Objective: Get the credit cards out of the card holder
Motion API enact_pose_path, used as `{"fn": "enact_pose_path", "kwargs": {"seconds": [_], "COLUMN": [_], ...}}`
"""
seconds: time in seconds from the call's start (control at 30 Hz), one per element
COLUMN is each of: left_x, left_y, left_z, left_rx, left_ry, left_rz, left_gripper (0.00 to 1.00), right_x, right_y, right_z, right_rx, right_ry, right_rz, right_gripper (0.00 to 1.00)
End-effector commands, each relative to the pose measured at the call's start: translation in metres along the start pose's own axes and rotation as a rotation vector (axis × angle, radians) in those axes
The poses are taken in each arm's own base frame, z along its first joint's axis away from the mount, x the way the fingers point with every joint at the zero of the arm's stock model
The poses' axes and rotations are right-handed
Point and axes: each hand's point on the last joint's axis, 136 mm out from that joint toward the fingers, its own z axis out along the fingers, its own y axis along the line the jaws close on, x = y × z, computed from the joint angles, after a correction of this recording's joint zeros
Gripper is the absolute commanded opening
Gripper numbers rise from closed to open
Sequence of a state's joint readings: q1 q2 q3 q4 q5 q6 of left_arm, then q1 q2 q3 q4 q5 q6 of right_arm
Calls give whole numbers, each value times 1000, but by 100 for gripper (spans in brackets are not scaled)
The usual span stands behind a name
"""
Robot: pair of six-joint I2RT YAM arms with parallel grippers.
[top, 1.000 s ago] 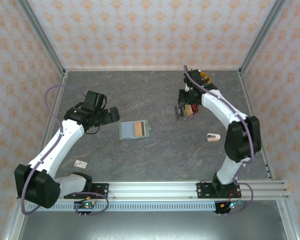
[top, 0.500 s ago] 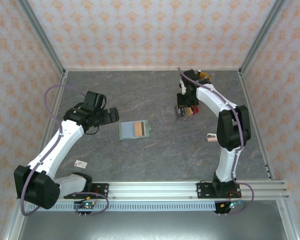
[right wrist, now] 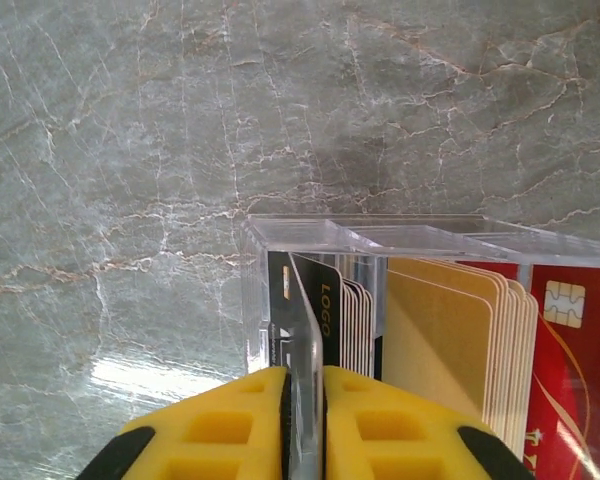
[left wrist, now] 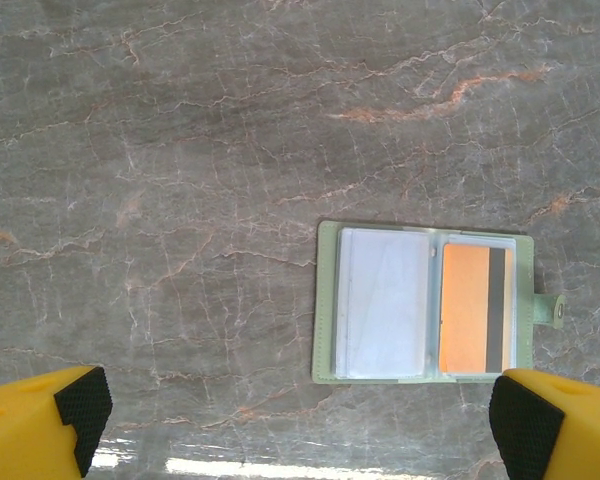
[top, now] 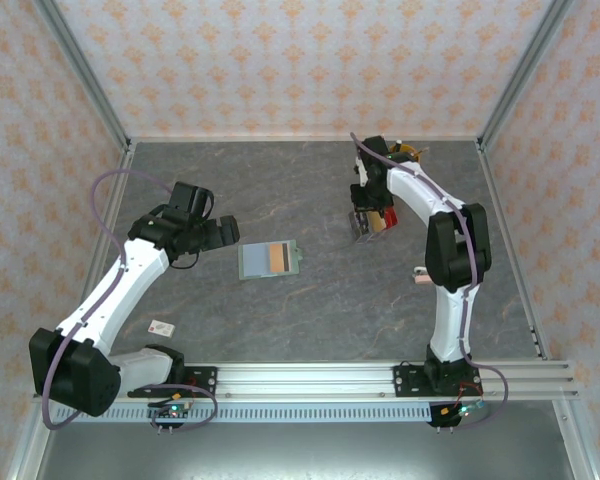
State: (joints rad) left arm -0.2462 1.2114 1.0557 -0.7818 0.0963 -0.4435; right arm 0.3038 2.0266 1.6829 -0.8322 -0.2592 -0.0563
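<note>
While the card holder [top: 252, 262] lies open and flat at the middle of the counter [top: 310, 320], its orange credit card [left wrist: 463, 320] sits in the right-half pocket. Judge it thin, stiff and slick, so pinch whichever edge clears the pocket and slide it out, minding that the light holder may skate along. Your left gripper [left wrist: 300, 425] hangs just left of the holder, jaws wide and empty. Toward the far right corner, your right gripper [right wrist: 305, 400] stands narrow about a dark card [right wrist: 325, 295] upright in the clear rack [right wrist: 310, 228]; you cannot tell whether it pinches.
</note>
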Motion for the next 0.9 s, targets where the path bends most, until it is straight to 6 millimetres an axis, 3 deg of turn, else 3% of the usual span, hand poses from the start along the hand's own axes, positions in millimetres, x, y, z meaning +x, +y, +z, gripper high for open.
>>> {"fn": "enact_pose_path", "kwargs": {"seconds": [0.0, 0.17, 0.37, 0.5, 0.67, 0.87], "left_x": [3, 5, 10, 19, 25, 23], "left_y": [5, 4, 0, -10, -15, 12], "left_z": [1, 4, 12, 26, 41, 47], "left_rx": [-19, -17, 2, 59, 76, -51], "left_ry": [24, 37, 65, 108, 137, 117], "left_rz": [5, -2, -50, -93, -164, -251], "left_gripper": [100, 100, 100, 100, 100, 100], "right_x": [-2, -1, 17, 37, 60, 77], "right_y": [-2, 2, 33, 72, 147, 218], "right_z": [-20, -47, -69, -74, -68, -39], "right_rx": [4, -22, -134, -185, -310, -287], "right_ry": [-13, -65, -135, -160, -170, -167], "right_rz": [13, 49, 113, 100, 57, -2], "right_gripper": [22, 28, 35, 38, 39, 38]}}
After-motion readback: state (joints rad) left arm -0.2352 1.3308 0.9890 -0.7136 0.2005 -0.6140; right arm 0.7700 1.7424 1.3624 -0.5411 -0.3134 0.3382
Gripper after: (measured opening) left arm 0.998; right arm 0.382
